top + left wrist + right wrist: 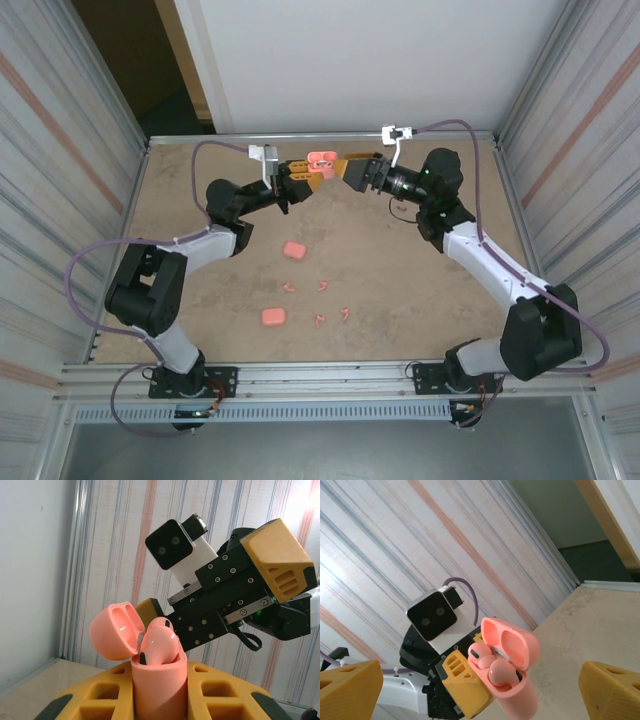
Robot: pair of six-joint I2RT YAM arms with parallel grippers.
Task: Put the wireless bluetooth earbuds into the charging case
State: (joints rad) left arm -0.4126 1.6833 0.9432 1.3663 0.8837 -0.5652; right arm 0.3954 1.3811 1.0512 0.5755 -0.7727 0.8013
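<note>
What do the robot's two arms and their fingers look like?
The left arm and right arm have white links between bulky black joints. A mauve-grey cable loops along each. The fingers are yellow-orange moulded blocks with slotted recesses, on black screw-studded bodies; a white-and-black camera box sits on each wrist.

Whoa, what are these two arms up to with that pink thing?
The left pincer is shut on an open pink charging case, holding it up near the far side of the table with earbuds sitting inside. The right pincer faces it, jaws wide open and holding nothing. Two more pink cases and a few loose earbuds lie nearer the arms.
</note>
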